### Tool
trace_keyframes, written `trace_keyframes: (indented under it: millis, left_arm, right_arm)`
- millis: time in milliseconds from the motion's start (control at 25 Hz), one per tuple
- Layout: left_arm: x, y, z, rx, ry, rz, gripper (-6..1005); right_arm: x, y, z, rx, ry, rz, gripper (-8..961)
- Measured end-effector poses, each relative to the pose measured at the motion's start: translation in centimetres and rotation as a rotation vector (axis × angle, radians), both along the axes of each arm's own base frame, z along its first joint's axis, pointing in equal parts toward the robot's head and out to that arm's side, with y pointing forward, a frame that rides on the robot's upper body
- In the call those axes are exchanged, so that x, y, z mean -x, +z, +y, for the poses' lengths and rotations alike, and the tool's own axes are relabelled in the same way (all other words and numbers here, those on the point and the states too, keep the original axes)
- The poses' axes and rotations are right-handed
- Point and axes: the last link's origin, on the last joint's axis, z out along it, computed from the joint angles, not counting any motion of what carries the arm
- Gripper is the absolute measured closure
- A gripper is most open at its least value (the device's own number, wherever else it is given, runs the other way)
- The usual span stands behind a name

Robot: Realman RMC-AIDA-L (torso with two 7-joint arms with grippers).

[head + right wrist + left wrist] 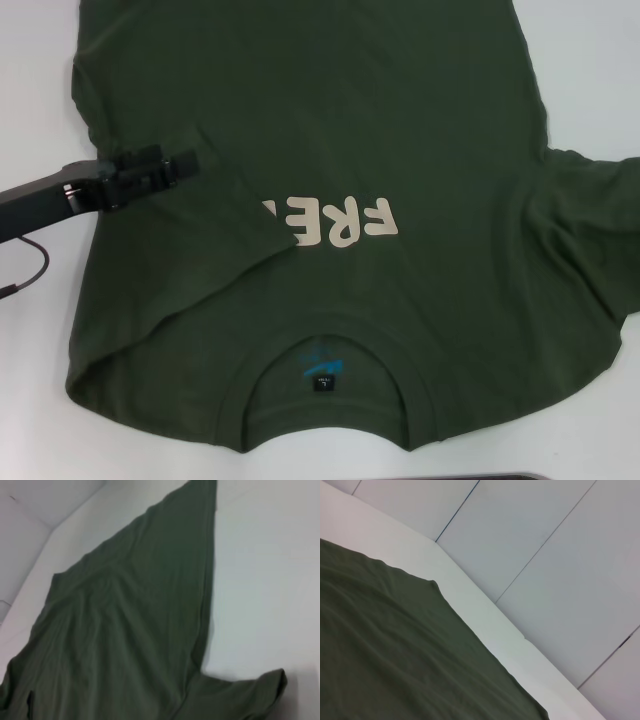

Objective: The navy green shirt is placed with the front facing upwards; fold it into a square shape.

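Spread flat on the white table [30,420]: the navy green shirt [430,130], front up, collar toward the near edge and hem running away toward the far edge. Nearest, just inside the near edge, the ribbed crew neck [330,425], curved open toward the robot, with the small dark neck label [325,381] and a smear of blue print above it. Beyond the collar, around the middle of the cloth, the cream chest lettering [345,222], upside down from the head view and cut off on its left end. Covering that end, a folded-in flap of the shirt's left side [165,265], laid over the chest with a slanting edge from mid-shirt down toward the lettering. Toward the right edge of the table, the right sleeve [600,215], bunched and wrinkled, lying out on the white surface. Farther on, plain green body cloth reaching up to the far part of the table.

Over the folded flap, on the shirt's left side, the left gripper [182,163], black, reaching in from the left edge on a dark arm, low above the cloth. Whether the fingers are pinching any fabric, cannot tell. From the left wrist view, only green cloth, a strip of table and the pale wall panels [545,545] behind it. Right gripper out of sight in every view.
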Motion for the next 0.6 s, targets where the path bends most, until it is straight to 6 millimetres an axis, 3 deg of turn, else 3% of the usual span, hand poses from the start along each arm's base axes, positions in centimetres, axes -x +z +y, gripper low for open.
trace_keyframes:
  millis: [600]
  left_arm:
    - [-0.1, 0.2, 0.2, -0.019, 0.002, -0.012, 113]
  right_arm:
    - [3.8, -0.8, 3.1, 0.040, 0.138, 0.064, 919]
